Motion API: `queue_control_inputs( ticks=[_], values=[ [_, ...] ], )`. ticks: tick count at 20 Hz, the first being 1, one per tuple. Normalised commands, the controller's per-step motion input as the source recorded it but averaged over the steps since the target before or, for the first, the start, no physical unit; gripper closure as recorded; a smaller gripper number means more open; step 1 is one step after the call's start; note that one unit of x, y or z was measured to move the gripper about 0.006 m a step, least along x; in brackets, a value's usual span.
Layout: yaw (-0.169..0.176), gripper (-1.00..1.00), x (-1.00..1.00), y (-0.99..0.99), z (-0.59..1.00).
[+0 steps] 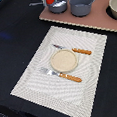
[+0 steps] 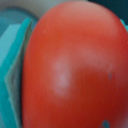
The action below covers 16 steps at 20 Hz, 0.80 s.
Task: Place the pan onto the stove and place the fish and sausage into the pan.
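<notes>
Wrist view, sausage [image 2: 75,65] filling frame, teal fingers [image 2: 15,75] alongside it

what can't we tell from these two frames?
- Gripper state: wrist view is filled by the sausage; only the edges of the teal fingers show.
- Gripper in the exterior view: cut off by the top edge above the pan.
- Fish: only a whitish piece in the pan in the exterior view.
- Stove burners: mostly covered or too blurred.

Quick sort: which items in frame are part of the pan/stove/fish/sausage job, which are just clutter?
Job:
- pan
- stove
- sausage, filling the wrist view
- fish, in the pan

Clutter:
- grey pot
- placemat
- plate
- knife
- fork
</notes>
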Motion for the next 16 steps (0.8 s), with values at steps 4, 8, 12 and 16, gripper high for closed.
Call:
queue_control_inputs(
  ticks=[4, 8, 12, 16],
  values=[
    [-0.004, 1.0, 0.58, 0.75, 0.21],
    [-0.021, 1.0, 0.62, 0.58, 0.09],
    [-0.002, 1.0, 0.31, 0.3, -0.12],
    [-0.001, -1.0, 0.19, 0.21, -0.33]
  ],
)
